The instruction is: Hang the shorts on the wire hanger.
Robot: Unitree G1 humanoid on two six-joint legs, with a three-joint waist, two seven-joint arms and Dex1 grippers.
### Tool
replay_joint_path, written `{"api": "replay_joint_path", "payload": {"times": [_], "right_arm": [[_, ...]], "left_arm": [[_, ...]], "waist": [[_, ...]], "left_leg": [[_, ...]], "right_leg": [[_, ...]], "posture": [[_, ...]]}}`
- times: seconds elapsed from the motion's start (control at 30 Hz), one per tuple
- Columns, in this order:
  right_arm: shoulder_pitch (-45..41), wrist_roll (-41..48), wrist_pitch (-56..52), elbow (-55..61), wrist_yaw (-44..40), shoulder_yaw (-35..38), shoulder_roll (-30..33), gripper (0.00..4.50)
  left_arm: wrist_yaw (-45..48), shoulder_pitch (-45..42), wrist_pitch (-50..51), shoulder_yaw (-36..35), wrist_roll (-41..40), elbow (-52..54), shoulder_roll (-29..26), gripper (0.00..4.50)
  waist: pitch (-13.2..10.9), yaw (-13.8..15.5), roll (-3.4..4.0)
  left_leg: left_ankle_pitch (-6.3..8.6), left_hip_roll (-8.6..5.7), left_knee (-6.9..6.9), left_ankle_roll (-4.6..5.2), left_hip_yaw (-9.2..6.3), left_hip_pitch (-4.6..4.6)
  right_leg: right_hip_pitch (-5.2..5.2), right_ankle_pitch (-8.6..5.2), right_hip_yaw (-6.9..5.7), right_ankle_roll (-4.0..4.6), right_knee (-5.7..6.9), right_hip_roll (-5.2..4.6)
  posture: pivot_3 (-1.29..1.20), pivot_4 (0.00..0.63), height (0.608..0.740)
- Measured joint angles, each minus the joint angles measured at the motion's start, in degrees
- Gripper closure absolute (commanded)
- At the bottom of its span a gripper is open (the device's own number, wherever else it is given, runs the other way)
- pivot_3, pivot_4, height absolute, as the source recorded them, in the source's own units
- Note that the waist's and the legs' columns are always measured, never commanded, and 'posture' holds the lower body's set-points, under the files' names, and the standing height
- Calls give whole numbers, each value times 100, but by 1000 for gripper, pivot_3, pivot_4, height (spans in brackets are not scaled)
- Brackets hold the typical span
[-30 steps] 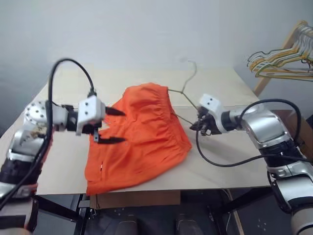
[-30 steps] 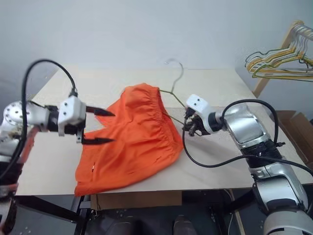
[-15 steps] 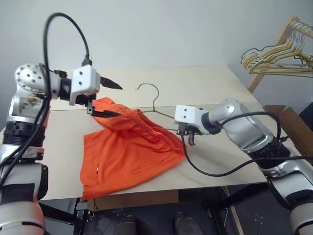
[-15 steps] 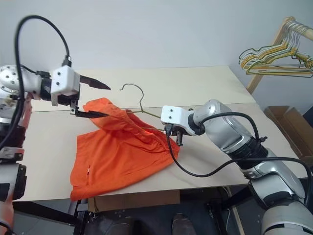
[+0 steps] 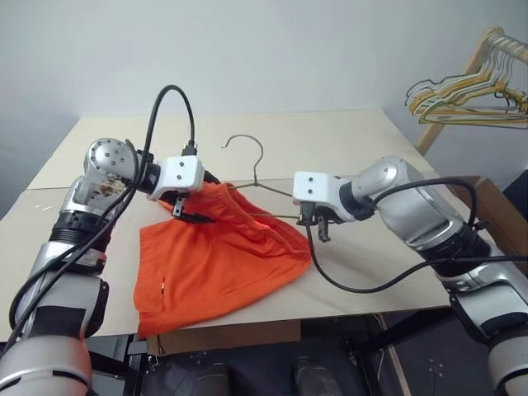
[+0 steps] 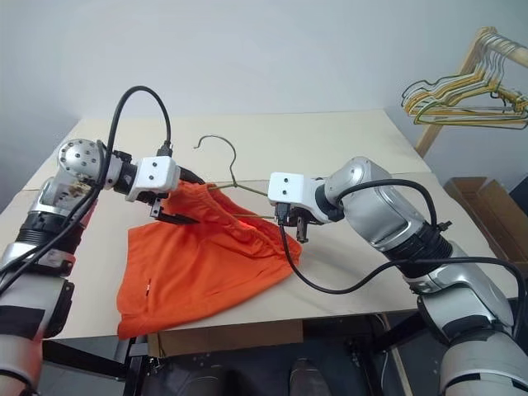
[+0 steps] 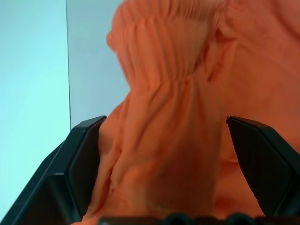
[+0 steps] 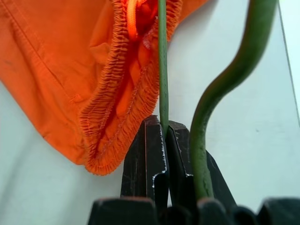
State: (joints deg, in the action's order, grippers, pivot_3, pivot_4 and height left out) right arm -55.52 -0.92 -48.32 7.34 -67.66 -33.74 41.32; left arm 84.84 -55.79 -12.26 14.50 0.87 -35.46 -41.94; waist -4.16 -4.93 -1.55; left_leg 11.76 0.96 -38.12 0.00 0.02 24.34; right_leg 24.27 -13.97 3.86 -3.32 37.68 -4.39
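The orange shorts point(image 5: 223, 260) lie on the table, their gathered waistband pulled up into a ridge. The wire hanger point(image 5: 261, 158) stands tilted, hook up, with its lower wire running into the waistband opening. My right gripper point(image 5: 318, 231) is shut on that thin wire point(image 8: 162, 70) just outside the waistband point(image 8: 117, 93). My left gripper point(image 5: 206, 198) is open and straddles the raised waistband at the shorts' far left corner. In the left wrist view the bunched fabric point(image 7: 164, 117) lies between the two spread fingers point(image 7: 79, 159).
The pale table point(image 5: 346, 140) has a seam running across it. A wooden rack with a bunch of yellowish hangers point(image 5: 470, 95) stands at the far right. A cardboard box point(image 5: 495, 202) sits on the floor to the right, below the table's edge.
My left gripper has come down and forward from above the shorts and now has its open fingers around the raised waistband. The right gripper keeps its hold on the hanger wire.
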Motion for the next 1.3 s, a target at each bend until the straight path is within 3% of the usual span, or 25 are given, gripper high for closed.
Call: {"api": "replay_joint_path", "payload": {"times": [0.1,0.2,0.6,0.77,0.87,0.97,1.23,1.3], "right_arm": [[0,7,-47,29,-60,2,1,4500],[0,12,-82,43,-95,6,2,4500],[-15,213,-375,66,-72,89,1,4500],[8,157,-376,186,38,88,21,4500],[178,128,-297,280,201,124,24,3757],[384,135,-275,409,273,197,175,2718],[892,576,-981,791,678,2007,875,13],[1245,741,-1168,973,800,2477,992,13]], "left_arm": [[156,-7,-1,98,101,-132,1,59],[151,-7,-11,201,259,-278,59,616],[90,-9,-3,216,341,-430,186,4482],[88,-10,49,206,328,-453,193,4482],[125,-10,189,203,314,-441,195,4500],[170,-10,265,189,290,-419,193,4500],[249,-9,663,-2,120,-322,149,4500],[290,7,754,-2,117,-271,127,4500]], "waist": [[1,-66,1],[1,-97,1],[1,-183,1],[1,-232,1],[1,-231,0],[1,-222,0],[1,-223,0],[1,-219,0]], "left_leg": [[0,-1,0,0,-2,-2],[0,0,0,0,-5,-4],[0,-1,0,0,-11,-3],[0,-1,0,0,-13,-3],[0,-1,0,0,-15,-3],[0,-3,0,0,-15,-1],[1,-2,0,1,-16,-4],[1,-3,-1,1,-15,-4]], "right_leg": [[-1,0,-1,0,3,0],[-2,-1,-1,0,7,2],[-1,-1,-4,-1,11,0],[0,-2,-5,-2,12,0],[-1,-2,-7,-2,13,-1],[-1,-2,-6,-3,11,-3],[-5,-3,-6,-3,9,-2],[-6,-3,-6,-3,9,-3]], "posture": [[-99,0,740],[-101,0,740],[-111,0,740],[-111,0,740],[-112,5,740],[-115,9,740],[-123,29,740],[-123,31,740]]}}
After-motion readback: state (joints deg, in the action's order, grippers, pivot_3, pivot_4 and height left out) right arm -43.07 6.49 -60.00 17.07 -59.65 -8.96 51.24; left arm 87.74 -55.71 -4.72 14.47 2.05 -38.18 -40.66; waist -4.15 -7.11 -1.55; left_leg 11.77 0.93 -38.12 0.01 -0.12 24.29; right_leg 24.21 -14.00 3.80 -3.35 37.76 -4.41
